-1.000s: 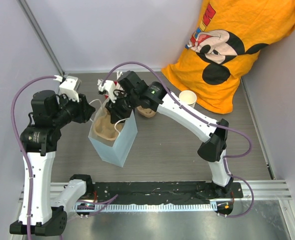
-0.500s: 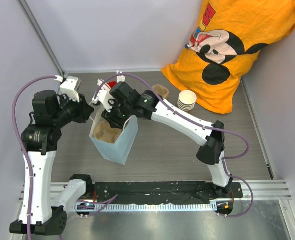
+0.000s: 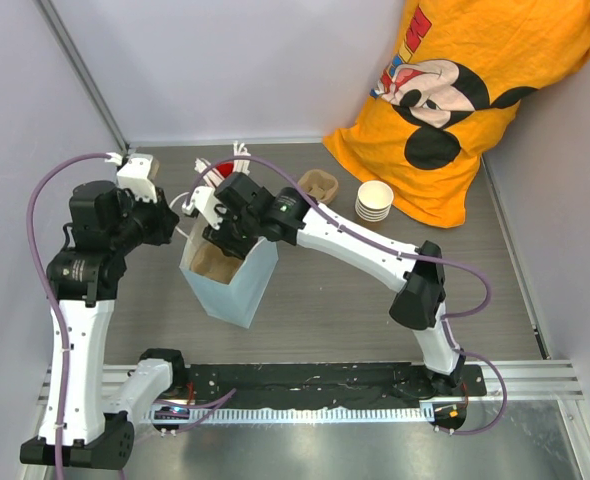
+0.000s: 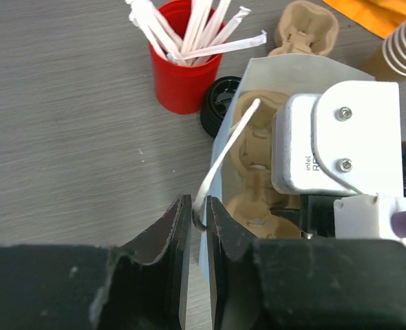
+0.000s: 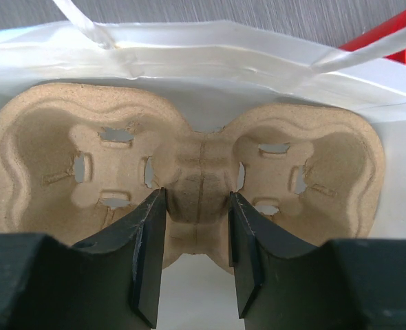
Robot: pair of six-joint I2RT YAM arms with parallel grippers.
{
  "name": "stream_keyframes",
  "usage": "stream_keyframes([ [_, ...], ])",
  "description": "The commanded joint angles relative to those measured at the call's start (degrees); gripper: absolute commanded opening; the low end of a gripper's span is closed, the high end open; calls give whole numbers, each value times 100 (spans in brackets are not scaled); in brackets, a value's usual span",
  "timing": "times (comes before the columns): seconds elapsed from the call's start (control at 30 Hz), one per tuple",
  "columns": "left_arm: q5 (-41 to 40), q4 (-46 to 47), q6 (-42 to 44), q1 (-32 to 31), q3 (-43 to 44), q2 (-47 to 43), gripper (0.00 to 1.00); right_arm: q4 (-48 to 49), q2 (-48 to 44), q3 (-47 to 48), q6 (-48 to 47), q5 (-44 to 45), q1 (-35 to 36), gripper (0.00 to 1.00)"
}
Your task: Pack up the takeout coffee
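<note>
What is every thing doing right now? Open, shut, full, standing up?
Bag: standing, open at top.
Carrier tray: inside bag.
Left gripper: shut on bag handle.
Right gripper: shut on carrier tray.
Red cup: upright, full of sticks.
Paper cups: stacked upright, lidless.
Black lid: lying beside red cup.

A pulp tray (image 5: 65,137) lies inside the white bag (image 3: 237,290).

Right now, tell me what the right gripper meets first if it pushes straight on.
The cup carrier: the right gripper points down into the white bag, straddling the carrier's centre ridge. The bag's floor probably lies underneath, unseen.
</note>
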Motion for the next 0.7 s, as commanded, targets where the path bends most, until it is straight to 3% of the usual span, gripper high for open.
stream_keyframes([
  [0.0,-357,353,-115,24,-74,16,17,198,54,-36,-38,177,18,1],
  [0.67,-383,441,-150,24,-189,51,16,-101,256,202,-55,159,18,1],
])
